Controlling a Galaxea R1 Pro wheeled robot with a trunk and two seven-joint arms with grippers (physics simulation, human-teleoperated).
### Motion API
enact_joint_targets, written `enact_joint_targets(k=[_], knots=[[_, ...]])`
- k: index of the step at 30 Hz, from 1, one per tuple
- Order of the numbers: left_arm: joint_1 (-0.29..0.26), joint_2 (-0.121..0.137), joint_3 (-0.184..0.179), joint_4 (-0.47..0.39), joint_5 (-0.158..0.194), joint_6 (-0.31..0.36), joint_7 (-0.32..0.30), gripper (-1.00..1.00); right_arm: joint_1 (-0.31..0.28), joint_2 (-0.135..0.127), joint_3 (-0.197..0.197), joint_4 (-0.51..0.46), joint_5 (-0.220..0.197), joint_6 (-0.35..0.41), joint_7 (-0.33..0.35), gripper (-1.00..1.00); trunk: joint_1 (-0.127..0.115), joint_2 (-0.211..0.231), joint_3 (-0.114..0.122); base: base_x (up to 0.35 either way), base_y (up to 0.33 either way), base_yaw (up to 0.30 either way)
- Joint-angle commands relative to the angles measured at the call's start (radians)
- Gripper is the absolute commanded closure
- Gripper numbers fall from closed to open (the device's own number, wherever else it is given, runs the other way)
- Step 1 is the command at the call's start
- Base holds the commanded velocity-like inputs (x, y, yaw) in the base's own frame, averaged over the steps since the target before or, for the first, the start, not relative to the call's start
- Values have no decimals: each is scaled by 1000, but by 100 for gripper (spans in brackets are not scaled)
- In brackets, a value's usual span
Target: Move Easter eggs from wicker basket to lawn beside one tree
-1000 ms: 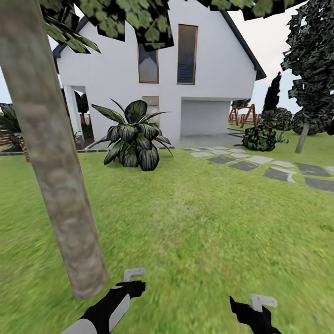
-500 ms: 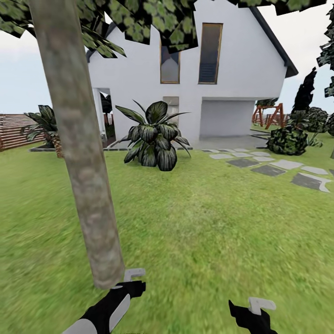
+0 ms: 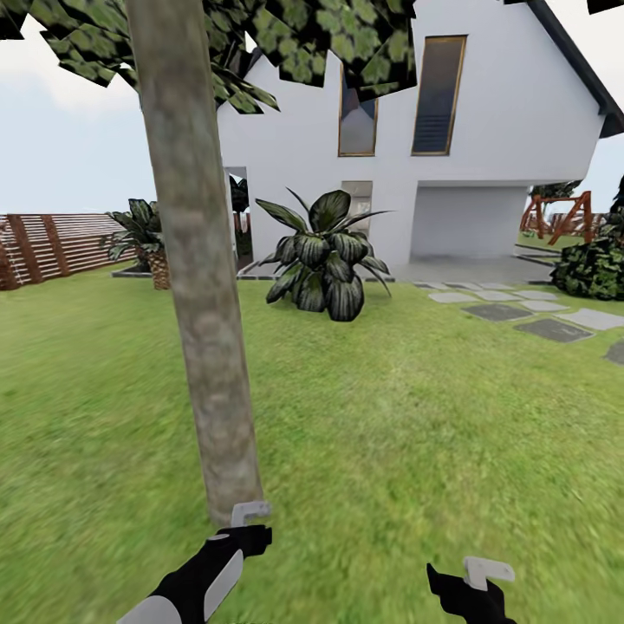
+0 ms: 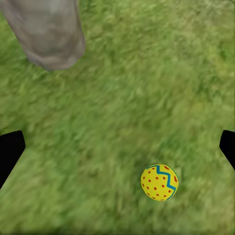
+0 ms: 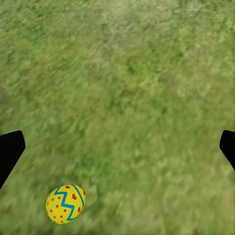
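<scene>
One Easter egg (image 4: 159, 182) on lawn (image 4: 147, 98), wrist views; tree (image 3: 199, 286) ahead

yellow egg (image 4: 159, 182), blue zigzag, red dots

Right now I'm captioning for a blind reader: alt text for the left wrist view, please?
A small yellow egg with a blue zigzag band and red dots lies on green grass, apart from the thick grey-brown trunk base. The open left tool's dark fingertips frame the edges.

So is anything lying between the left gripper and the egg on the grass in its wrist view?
Nothing visible. The Easter egg lies on bare lawn between the open fingers, with the tree trunk base off to one side.
</scene>
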Motion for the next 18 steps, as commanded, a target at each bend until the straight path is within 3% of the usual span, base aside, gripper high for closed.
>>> enact_joint_targets(k=[1, 7, 18], knots=[[-1, 1, -8, -1, 9, 4, 8, -100, 0, 1, -4, -2, 6, 5, 8, -100, -4, 6, 2, 0, 0, 269], [-1, 1, -8, -1, 8, 4, 8, -100, 0, 1, -2, -2, 6, 5, 9, -100, -27, 48, 21, 0, 0, 144], [-1, 1, -8, -1, 9, 4, 8, -100, 0, 1, 9, -2, 6, 5, 9, -100, -69, 125, 55, 0, 0, 12]])
